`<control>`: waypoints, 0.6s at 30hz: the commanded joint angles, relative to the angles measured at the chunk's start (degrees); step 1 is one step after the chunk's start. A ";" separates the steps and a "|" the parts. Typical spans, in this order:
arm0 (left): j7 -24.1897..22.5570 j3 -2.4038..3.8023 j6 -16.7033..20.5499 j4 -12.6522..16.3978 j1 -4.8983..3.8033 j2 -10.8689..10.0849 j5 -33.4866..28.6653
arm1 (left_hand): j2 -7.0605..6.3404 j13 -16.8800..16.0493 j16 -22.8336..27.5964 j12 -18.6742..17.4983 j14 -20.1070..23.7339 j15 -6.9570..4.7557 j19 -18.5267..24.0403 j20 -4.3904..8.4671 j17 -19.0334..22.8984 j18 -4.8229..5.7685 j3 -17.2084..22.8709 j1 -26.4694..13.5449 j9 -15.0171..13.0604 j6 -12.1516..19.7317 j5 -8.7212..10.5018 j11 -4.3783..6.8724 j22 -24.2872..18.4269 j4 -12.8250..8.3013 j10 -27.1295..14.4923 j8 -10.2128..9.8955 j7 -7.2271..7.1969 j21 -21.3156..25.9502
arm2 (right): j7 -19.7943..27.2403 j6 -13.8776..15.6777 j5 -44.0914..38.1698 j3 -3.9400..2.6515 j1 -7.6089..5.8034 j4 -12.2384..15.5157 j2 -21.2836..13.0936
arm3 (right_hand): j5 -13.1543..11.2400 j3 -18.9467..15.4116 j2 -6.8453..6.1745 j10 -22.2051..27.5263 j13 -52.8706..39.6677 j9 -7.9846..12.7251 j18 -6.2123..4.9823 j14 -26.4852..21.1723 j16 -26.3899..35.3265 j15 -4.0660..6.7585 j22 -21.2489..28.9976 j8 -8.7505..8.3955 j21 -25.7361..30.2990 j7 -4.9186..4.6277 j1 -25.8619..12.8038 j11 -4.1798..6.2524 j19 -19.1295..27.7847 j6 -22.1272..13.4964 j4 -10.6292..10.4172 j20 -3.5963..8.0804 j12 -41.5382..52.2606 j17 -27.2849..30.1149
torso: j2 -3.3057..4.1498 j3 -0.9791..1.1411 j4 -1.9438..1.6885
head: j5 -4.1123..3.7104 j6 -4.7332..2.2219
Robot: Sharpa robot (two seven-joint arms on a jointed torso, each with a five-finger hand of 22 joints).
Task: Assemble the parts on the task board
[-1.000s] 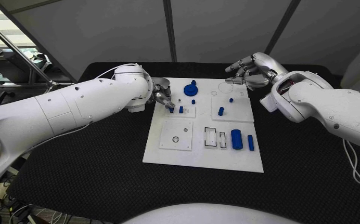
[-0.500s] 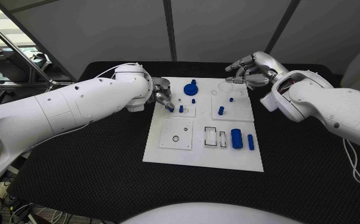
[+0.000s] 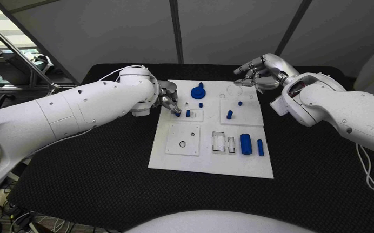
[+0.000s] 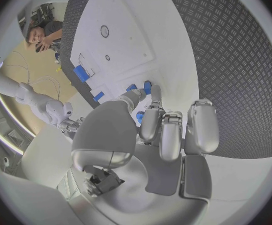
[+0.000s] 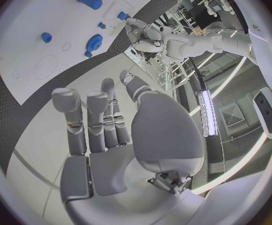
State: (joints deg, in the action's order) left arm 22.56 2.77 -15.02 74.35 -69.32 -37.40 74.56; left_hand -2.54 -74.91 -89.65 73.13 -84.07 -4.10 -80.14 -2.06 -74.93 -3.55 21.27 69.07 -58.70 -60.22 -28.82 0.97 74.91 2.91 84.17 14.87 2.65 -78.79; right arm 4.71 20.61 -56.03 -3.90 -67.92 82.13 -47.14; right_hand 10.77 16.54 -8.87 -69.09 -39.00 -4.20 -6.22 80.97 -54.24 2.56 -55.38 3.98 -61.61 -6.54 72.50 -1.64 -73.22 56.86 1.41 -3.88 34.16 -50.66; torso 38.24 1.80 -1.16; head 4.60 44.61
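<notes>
The white board (image 3: 214, 157) lies in the middle of the black table (image 3: 93, 179). The left hand (image 3: 169, 102) is down at the board's left edge, its fingertips (image 4: 153, 92) bent onto a small blue peg (image 3: 188, 113) standing in a small square plate there — whether they actually pinch it or just touch it I cannot tell; in the left wrist view a second blue bit (image 4: 140, 117) shows just under the fingers. The right hand (image 3: 257, 76) hovers above the board's far right corner, fingers apart and only slightly curled, holding nothing — the right wrist view shows them straight and spread (image 5: 88, 120).

On the board: a blue gear (image 3: 198, 93) at the far middle, a small stud (image 3: 200, 105) just nearer than it, another peg (image 3: 229, 115) and a smaller stud (image 3: 240, 104) on the right square plate. Along the near row, a plate with a ring hole (image 3: 182, 144), a slotted frame (image 3: 224, 143), a thick blue cylinder (image 3: 245, 144) and a thin bar (image 3: 260, 148) beside it.
</notes>
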 commanded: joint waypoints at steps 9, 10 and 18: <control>-0.48 -0.15 -1.43 -0.06 0.19 0.54 0.47 | 0.18 -7.88 -0.35 -0.29 -5.93 -0.35 -0.42 0.05 -15.07 -0.06 8.75 0.24 -0.08 -0.49 -0.26 0.43 3.01 -8.79 0.22 0.13 0.04 -0.34 | 0.55 -0.14 0.16 -0.05 -0.11 0.11 0.01 | 0.14 -0.10 0.00 -0.05 0.06 0.08 -1.07 0.43 0.18 0.02 0.05 -0.27 0.20 0.08 -0.38 0.10 -0.45 0.27 -0.34 0.13 0.18 -0.06 | 0.02 0.01 0.04 | -0.05 0.02; -0.51 -0.15 -1.52 -0.13 0.20 0.62 0.55 | 0.18 -7.88 -0.35 -0.29 -5.93 -0.35 -0.42 0.05 -15.07 -0.06 8.75 0.24 -0.08 -0.49 -0.26 0.43 3.01 -8.79 0.22 0.13 0.04 -0.34 | 0.54 -0.14 0.16 -0.05 -0.11 0.11 0.00 | 0.14 -0.10 0.00 -0.05 0.06 0.08 -1.07 0.43 0.18 0.02 0.05 -0.27 0.20 0.08 -0.38 0.10 -0.45 0.27 -0.34 0.13 0.18 -0.06 | 0.02 0.01 0.03 | -0.05 0.00; -0.61 -0.15 -2.61 -0.94 0.20 1.28 0.69 | 0.07 -7.88 -0.35 -0.24 -5.93 -0.35 -0.44 0.05 -15.07 -0.05 8.88 0.21 -0.07 -0.60 -0.50 0.44 3.05 -8.97 0.27 0.15 0.02 -0.36 | 0.49 -0.15 0.16 -0.05 -0.11 0.16 -0.01 | 0.14 -0.10 0.00 -0.05 0.06 0.08 -1.07 0.43 0.18 0.02 0.05 -0.27 0.20 0.08 -0.38 0.10 -0.45 0.27 -0.34 0.13 0.18 -0.06 | 0.04 0.00 0.01 | -0.09 0.16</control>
State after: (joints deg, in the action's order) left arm 22.57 2.79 -15.37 73.44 -69.36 -36.43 75.18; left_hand -2.53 -74.90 -89.65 73.13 -84.08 -4.08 -80.14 -2.06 -74.93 -3.55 21.27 69.08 -58.70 -60.52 -29.10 1.12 74.91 2.90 84.01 14.87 2.75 -78.79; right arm 4.71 20.60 -56.03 -3.90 -67.92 82.18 -47.17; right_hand 10.77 16.54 -8.87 -69.09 -39.01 -4.20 -6.22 80.97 -54.24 2.56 -55.38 3.98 -61.61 -6.54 72.51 -1.64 -73.22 56.86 1.41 -3.88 34.16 -50.66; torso 38.26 1.80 -1.16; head 4.48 44.72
